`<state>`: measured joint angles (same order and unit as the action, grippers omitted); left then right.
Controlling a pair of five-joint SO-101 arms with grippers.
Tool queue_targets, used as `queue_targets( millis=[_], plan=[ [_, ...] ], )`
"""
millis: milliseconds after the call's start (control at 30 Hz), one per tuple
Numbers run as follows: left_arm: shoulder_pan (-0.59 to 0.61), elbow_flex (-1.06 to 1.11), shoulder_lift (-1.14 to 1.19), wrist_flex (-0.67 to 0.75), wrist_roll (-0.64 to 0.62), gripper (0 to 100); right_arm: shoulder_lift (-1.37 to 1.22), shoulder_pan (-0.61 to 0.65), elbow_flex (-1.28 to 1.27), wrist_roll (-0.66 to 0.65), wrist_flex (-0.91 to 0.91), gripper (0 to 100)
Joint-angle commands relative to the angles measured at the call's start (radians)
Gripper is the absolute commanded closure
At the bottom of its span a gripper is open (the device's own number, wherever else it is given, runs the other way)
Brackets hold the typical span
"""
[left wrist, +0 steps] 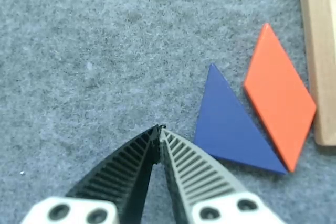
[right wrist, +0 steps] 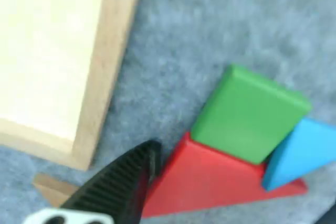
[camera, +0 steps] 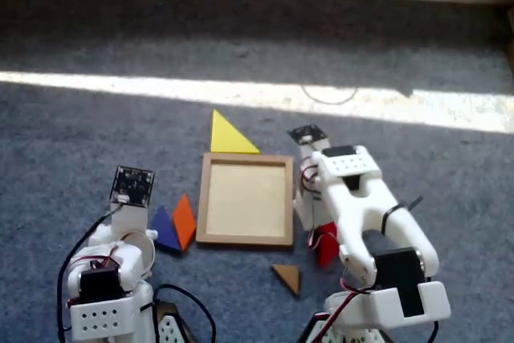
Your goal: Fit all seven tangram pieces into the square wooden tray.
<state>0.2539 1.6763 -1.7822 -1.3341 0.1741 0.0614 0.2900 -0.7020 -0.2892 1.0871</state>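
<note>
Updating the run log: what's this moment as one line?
tray empty | left fingers shut, holding nothing, beside blue triangle | right fingers open by red triangle

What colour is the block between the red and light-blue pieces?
Green block; best in right wrist view.

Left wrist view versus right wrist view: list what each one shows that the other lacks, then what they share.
Left wrist view, not the right: the shut left pincer, a blue triangle and an orange parallelogram lying side by side. Right wrist view, not the left: a green square, a red triangle, a light blue triangle and a corner of a brown piece. Both: the wooden tray, seen by its rim, and the grey carpet.
</note>
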Motion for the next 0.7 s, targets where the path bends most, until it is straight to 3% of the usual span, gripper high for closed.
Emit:
queue_targets(
  millis=[0, 333, 500, 667],
  plan=[
    [0.012, 0.019, -0.028, -0.008, -0.006, 97, 0.021, -0.005, 0.093, -0.075, -0.007, 51.6],
    [0.012, 0.019, -0.028, -0.008, -0.006, 97, 0.285, 0.039, 0.154, -0.044, 0.255, 51.6],
    [0.012, 0.019, -0.028, -0.008, -0.006, 97, 0.433, 0.062, 0.001, 0.221, 0.229, 51.6],
    [0.012, 0.019, -0.028, -0.008, -0.006, 97, 0.446, 0.068, -0.145, 0.439, 0.082, 51.6]
  ],
)
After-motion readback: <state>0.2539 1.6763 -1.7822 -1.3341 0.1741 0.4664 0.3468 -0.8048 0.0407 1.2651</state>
